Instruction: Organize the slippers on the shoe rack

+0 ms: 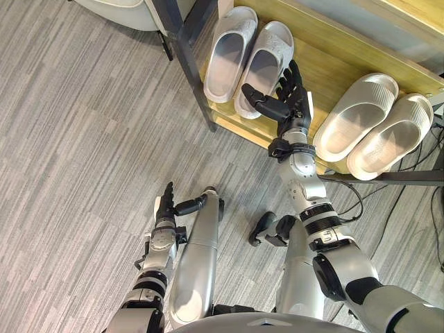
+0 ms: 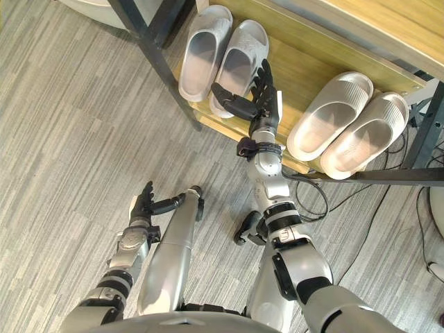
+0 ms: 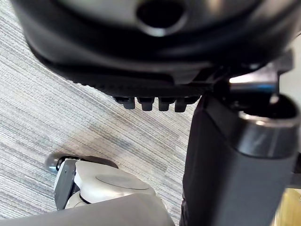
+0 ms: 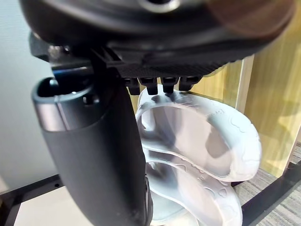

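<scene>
Two pairs of pale grey slippers lie on the wooden lower shelf of the shoe rack (image 1: 333, 52). The left pair (image 1: 248, 59) lies side by side near the rack's dark leg; the right pair (image 1: 374, 125) lies at the shelf's right end. My right hand (image 1: 288, 100) is stretched over the shelf's front, fingers straight, thumb out toward the heel of the left pair's right slipper (image 4: 202, 141). It holds nothing. My left hand (image 1: 165, 208) hangs low over the floor, fingers straight and empty.
A dark metal rack leg (image 1: 187, 59) stands at the shelf's left end. Grey striped carpet (image 1: 83, 139) spreads left of the rack. A white rounded object (image 1: 118, 10) sits at the far top left. Black cables (image 1: 430, 208) lie on the floor at right.
</scene>
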Tool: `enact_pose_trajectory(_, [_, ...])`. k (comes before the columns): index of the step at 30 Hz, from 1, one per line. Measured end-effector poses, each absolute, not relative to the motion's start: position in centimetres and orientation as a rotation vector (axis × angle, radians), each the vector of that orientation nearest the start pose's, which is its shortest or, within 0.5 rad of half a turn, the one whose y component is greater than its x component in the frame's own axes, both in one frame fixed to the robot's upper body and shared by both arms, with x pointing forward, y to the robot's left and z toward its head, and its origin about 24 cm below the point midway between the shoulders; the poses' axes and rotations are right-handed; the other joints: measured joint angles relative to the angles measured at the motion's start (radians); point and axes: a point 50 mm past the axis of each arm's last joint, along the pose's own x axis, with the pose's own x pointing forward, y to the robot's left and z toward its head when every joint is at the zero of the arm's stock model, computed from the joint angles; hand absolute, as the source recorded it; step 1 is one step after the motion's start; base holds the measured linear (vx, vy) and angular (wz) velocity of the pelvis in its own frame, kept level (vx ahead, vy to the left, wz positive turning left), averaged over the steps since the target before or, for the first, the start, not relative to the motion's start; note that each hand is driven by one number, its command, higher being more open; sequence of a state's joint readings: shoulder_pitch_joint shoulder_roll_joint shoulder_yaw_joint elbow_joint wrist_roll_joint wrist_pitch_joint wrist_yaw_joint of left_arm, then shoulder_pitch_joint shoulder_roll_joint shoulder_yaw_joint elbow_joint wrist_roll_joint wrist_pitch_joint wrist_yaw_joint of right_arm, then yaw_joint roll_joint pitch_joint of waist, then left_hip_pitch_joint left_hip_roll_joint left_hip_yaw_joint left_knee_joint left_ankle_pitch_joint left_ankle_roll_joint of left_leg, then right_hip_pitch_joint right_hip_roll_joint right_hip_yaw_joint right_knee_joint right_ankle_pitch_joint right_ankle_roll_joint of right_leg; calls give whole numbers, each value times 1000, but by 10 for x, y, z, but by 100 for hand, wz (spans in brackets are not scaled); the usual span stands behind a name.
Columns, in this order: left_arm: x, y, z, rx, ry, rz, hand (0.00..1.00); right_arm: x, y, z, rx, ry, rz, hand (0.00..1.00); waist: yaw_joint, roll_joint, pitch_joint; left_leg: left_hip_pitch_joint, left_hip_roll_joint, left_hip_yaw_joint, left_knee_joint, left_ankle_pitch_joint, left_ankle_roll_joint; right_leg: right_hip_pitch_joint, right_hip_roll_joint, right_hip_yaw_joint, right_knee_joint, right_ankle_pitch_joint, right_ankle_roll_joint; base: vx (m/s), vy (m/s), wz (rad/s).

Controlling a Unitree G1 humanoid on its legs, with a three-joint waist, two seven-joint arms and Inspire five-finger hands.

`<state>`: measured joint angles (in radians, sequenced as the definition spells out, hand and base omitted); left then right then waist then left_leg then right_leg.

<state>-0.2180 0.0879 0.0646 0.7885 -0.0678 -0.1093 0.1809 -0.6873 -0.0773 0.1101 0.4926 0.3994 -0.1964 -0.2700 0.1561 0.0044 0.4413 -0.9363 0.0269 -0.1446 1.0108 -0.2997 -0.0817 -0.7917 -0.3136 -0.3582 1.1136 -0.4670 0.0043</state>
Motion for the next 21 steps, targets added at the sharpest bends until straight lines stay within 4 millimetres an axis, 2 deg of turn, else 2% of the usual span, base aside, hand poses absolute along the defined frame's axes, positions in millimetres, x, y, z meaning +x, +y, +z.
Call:
enact_pose_trajectory(11, [252, 189, -70, 57, 488, 246, 100, 374, -96, 148, 315, -223, 14, 100, -1, 11, -12, 44, 27, 28, -63, 16, -9, 20, 22, 11, -57, 26, -12, -3, 22, -7])
enact_pose_trajectory(21, [249, 182, -76, 47, 517, 229, 100, 378, -91, 136, 234, -134, 20, 100, -6, 9, -29, 117, 39, 21, -129, 36, -20, 96, 40, -13, -119, 38, -18, 2, 3, 1])
